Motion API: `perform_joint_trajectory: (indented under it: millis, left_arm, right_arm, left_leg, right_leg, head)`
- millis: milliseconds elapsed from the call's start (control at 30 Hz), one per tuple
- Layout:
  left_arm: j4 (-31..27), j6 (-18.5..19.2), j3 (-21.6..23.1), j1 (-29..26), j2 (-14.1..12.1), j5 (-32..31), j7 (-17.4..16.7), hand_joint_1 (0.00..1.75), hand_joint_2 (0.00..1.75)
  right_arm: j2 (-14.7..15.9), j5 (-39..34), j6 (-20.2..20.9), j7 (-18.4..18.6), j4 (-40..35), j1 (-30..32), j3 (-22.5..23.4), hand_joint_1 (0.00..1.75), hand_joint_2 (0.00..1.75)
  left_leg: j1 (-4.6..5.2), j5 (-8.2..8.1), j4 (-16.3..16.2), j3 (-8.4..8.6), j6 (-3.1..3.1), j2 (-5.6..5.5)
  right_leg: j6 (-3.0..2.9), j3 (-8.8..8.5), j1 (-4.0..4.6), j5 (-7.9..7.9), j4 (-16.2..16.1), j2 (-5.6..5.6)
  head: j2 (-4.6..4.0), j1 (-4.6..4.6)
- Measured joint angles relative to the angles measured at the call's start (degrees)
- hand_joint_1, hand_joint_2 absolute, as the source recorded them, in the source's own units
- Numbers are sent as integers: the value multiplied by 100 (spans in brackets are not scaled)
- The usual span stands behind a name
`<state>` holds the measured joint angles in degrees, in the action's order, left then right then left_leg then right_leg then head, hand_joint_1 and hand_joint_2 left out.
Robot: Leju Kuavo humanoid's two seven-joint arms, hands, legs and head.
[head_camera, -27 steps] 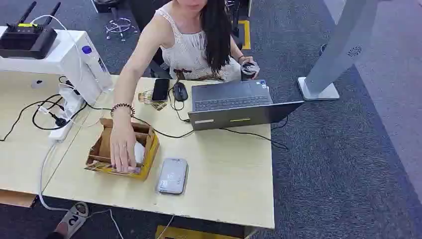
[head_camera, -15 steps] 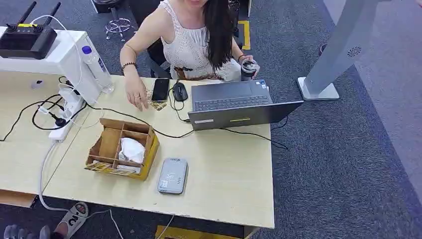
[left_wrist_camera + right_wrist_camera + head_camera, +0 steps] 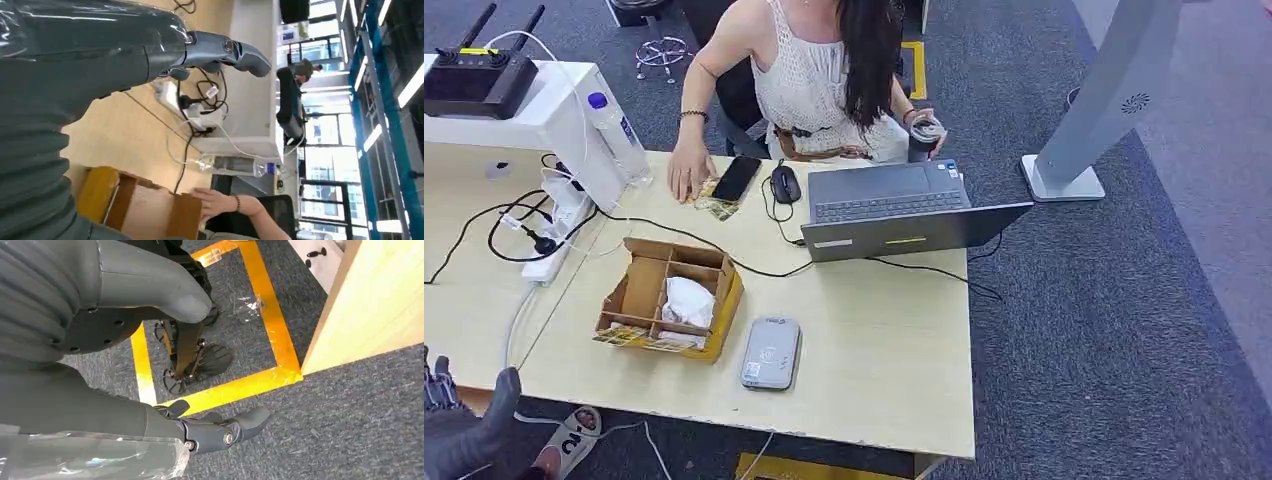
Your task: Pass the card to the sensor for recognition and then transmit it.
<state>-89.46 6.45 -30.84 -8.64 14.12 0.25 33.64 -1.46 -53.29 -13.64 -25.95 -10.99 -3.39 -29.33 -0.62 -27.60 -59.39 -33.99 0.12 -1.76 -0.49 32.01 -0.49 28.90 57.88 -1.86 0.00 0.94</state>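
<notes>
The left robot hand (image 3: 464, 435) hangs spread and bare off the table's (image 3: 894, 380) near-left corner. Up and right of it, the card reader (image 3: 771, 353) lies flat, long axis running away from the robot, beside the cardboard box (image 3: 639, 290). The right robot hand (image 3: 150, 305), fingers apart, holds nothing over carpet.
</notes>
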Motion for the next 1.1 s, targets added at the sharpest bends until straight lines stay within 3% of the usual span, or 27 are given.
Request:
perform_joint_trajectory:
  millis: [600, 933, 1100]
  left_arm:
    - [136, -844, 1343, 1516, -868, -2978, -1273, 0, 175]
    - [658, -1235, 2083, 2321, -1409, -4553, -1987, 0, 175]
    - [795, -1360, 2256, 2521, -1551, -4990, -2175, 0, 175]
  right_arm:
    - [-22, 225, 22, 201, 0, -192, -398, 0, 175]
    - [-44, 356, 103, 308, 0, -289, -582, 0, 175]
    - [-48, 409, 107, 341, 0, -301, -630, 0, 175]
  left_leg:
    - [0, 3, -2, -1, -3, 1]
    - [0, 4, -2, -2, -5, 1]
    - [0, 5, -4, -4, -4, 2]
  right_leg:
    - [0, 0, 0, -1, 1, -3]
    - [-1, -1, 0, -2, 6, -5]
    - [-2, 6, -2, -3, 5, -7]
  head:
    - [0, 0]
    - [0, -2]
    - [0, -7]
